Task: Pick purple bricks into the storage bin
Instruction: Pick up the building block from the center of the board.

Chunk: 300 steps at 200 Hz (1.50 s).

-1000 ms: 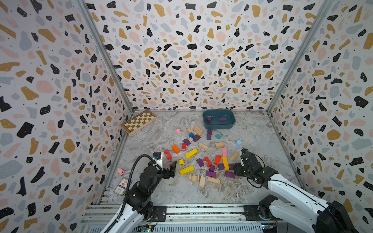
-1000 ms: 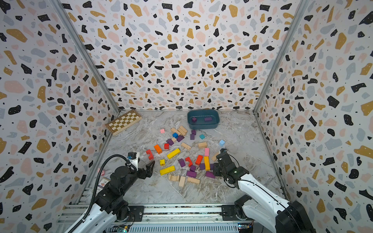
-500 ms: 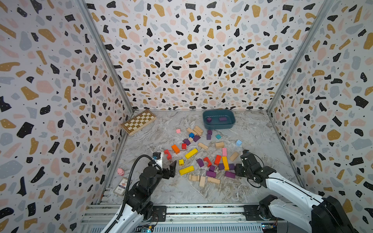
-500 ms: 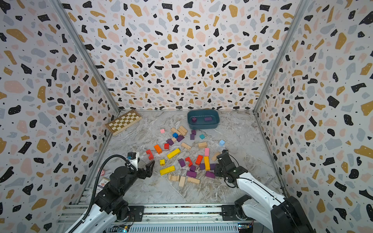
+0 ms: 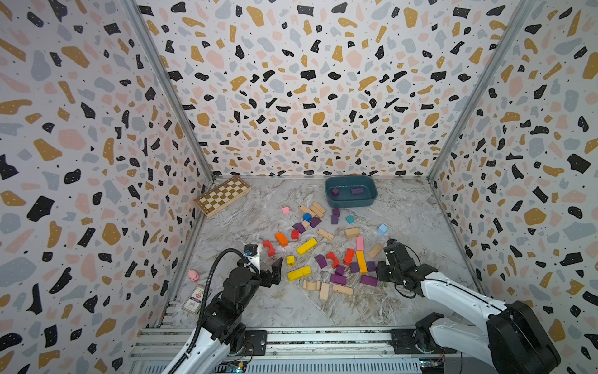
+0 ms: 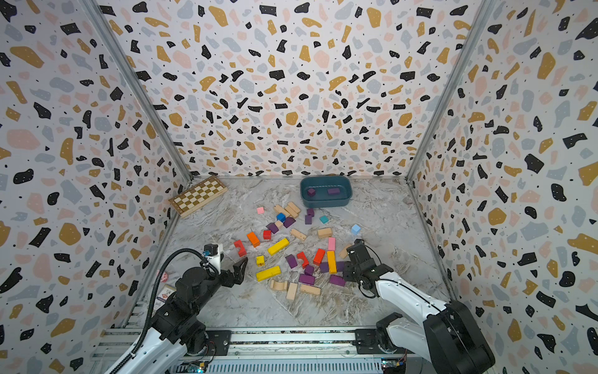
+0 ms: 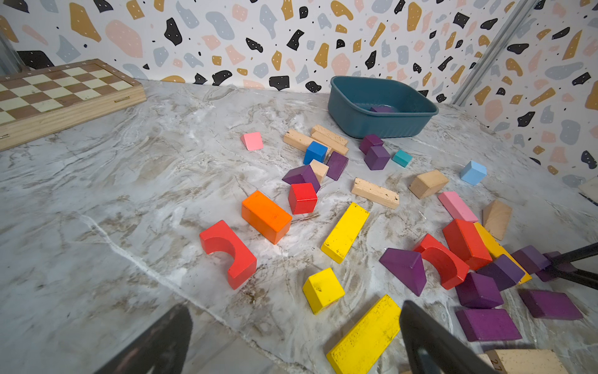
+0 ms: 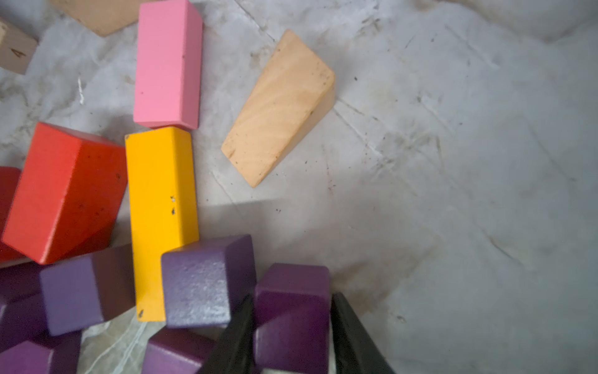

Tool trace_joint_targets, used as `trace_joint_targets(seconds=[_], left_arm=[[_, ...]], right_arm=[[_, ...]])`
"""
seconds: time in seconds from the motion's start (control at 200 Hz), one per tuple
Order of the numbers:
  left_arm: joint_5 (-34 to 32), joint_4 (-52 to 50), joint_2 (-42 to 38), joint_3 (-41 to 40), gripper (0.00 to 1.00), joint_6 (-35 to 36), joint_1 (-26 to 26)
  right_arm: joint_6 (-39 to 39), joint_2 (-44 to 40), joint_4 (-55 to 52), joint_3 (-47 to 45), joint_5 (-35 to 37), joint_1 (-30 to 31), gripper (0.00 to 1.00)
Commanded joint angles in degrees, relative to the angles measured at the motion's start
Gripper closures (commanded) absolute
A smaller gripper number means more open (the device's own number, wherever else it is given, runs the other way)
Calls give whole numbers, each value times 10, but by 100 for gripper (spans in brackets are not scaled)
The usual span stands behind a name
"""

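Purple bricks lie scattered among other blocks mid-table, most of them in a cluster (image 5: 338,278) in front of my right arm. My right gripper (image 8: 293,301) is shut on a purple brick (image 8: 291,323) at the cluster's right edge, one black finger pressed on each side; it is still down among the other blocks. In both top views this gripper (image 5: 377,270) (image 6: 345,270) is low over the table. The teal storage bin (image 5: 351,202) (image 6: 325,203) stands at the back with two purple bricks (image 5: 335,192) inside. My left gripper (image 5: 271,272) (image 7: 291,343) hangs open and empty beside a yellow bar (image 7: 365,336).
A wooden chessboard (image 5: 222,195) lies at the back left. A pink pig toy (image 5: 193,275) and a card pack (image 5: 195,298) sit along the left wall. Red, orange, yellow, pink, blue and plain wooden blocks (image 5: 342,289) are mixed with the purple ones.
My right gripper's jaws have closed on the purple brick at the cluster's right edge. The left arm has not moved.
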Motion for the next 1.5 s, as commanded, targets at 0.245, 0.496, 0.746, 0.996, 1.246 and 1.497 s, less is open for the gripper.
trace_joint_targets(seconds=[0.245, 0.496, 0.746, 0.996, 1.246, 1.497], left_arm=[[-6, 27, 3, -5, 1, 6, -1], [-6, 32, 10, -5, 1, 7, -1], [-1, 50, 42, 0, 1, 11, -1], [-3, 47, 42, 1, 1, 11, -1], [-11, 43, 21, -5, 1, 9, -1], [0, 57, 55, 2, 1, 13, -1]], right_arm=[[-13, -23, -21, 35, 19, 5, 72], [-32, 10, -26, 83, 39, 10, 77], [-62, 75, -12, 163, 72, 23, 82], [-134, 214, 42, 320, 60, 16, 85], [-193, 383, 54, 523, -10, -29, 85], [-225, 558, -2, 757, -54, -71, 86]])
